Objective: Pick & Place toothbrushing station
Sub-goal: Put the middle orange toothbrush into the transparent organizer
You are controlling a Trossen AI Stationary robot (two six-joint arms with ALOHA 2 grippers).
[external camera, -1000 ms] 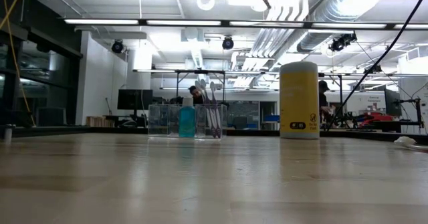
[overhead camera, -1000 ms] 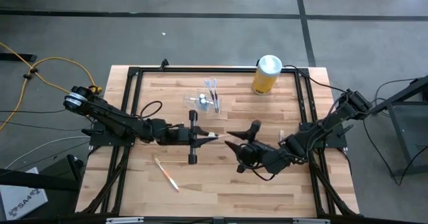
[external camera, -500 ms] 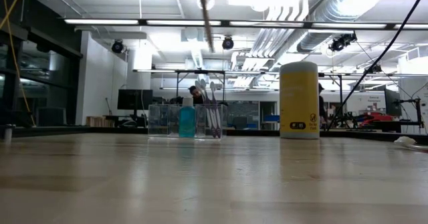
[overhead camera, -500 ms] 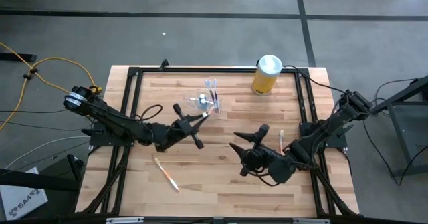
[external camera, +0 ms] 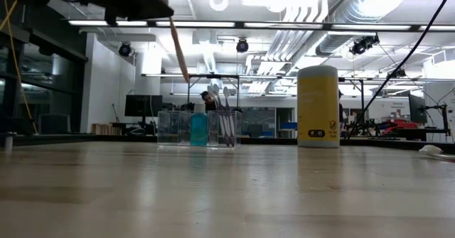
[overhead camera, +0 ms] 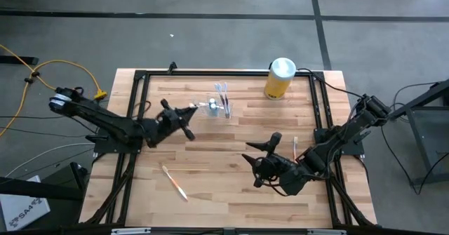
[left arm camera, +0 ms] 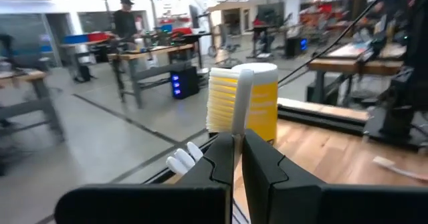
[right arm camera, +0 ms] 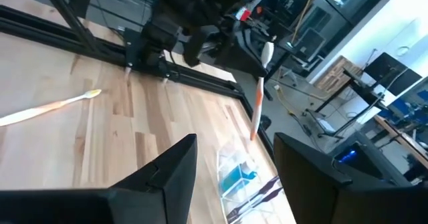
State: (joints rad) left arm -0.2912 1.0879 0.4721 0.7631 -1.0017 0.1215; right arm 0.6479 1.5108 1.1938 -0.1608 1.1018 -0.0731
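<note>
The clear plastic holder (overhead camera: 220, 106) stands on its base at the table's far middle, with several brushes and a blue bottle in it; it also shows in the low view (external camera: 199, 128). My left gripper (overhead camera: 189, 113) is just left of the holder, shut on an orange-and-white toothbrush (external camera: 178, 42) that slants down toward it. My right gripper (overhead camera: 251, 152) is open and empty over the table's middle right, with the holder (right arm camera: 242, 178) ahead of it. My left gripper pinches the toothbrush between its two fingers (left arm camera: 221, 158), near the brush's upper end (external camera: 165, 3). The fingers lie across the brush. The rest (right arm camera: 257, 107) reaches past the fingers and slants down, lifted clear of the table, its lower tip above the holder's left part.
A yellow canister with a white lid (overhead camera: 280, 78) stands at the far right. One toothbrush (overhead camera: 174, 182) lies on the near left of the table and another (overhead camera: 295, 147) lies by the right frame rail. A black frame (overhead camera: 210, 73) borders the table.
My left gripper has gone from the table's middle toward the far edge and the left, to beside the holder, turning as it went and carrying the toothbrush, which now slants down into the low view. My right gripper has drawn back a little toward the right.
</note>
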